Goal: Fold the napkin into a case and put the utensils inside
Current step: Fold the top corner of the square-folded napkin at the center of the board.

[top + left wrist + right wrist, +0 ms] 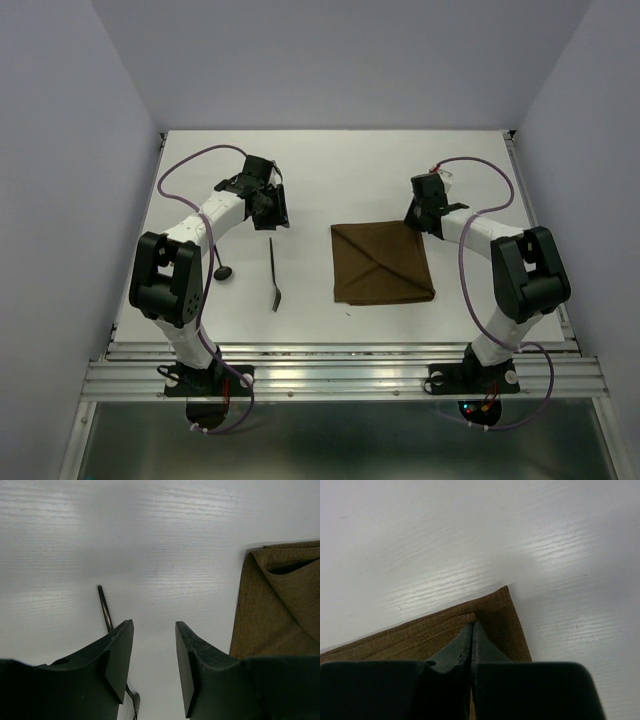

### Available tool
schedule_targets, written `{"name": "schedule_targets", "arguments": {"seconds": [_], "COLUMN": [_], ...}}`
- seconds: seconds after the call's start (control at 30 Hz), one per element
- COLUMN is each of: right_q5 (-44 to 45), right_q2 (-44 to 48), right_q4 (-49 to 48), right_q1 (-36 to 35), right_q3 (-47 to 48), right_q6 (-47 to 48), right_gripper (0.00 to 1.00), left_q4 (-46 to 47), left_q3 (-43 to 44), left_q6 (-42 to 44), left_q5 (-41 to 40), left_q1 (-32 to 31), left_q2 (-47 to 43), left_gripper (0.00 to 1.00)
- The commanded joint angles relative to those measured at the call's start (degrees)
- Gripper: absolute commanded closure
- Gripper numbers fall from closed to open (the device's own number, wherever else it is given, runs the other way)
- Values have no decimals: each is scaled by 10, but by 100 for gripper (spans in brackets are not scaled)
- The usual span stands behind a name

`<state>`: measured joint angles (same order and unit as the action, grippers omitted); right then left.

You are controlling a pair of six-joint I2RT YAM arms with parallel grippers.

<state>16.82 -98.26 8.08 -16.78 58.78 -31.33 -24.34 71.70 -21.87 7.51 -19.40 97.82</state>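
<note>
Top view: the napkin (382,265) lies right of centre, folded to a squarish packet with a diagonal flap, not yet a narrow case. The long utensil (273,275) and the short utensil (222,272) lie left of centre on the table (330,170), well apart from the cloth. The left pincer (272,208) sits just up-frame of them; the right pincer (428,222) is at the napkin's upper right corner.

Left wrist view: the left pincer (152,650) is spread and empty, with the long utensil (104,607) at lower left and the napkin (280,605) at the right edge.

Right wrist view: the right pincer (472,630) is pressed together, tips on the napkin (495,615) corner; I cannot tell whether cloth is caught.

Folding looks partway done; narrowing and both insertions remain.
</note>
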Motion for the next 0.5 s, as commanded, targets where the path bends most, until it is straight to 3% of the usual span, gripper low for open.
{"name": "schedule_targets", "arguments": {"seconds": [0.0, 0.47], "right_q5": [20, 14], "right_q2": [-3, -13], "right_q4": [-35, -39], "right_q1": [8, 13], "right_q3": [19, 9], "right_q6": [0, -12], "right_gripper": [99, 99], "left_q4": [-8, -9], "left_q3": [-2, -2], "left_q6": [8, 8], "left_q5": [1, 2], "left_q1": [-3, -6], "left_q2": [-19, -17], "left_gripper": [50, 50]}}
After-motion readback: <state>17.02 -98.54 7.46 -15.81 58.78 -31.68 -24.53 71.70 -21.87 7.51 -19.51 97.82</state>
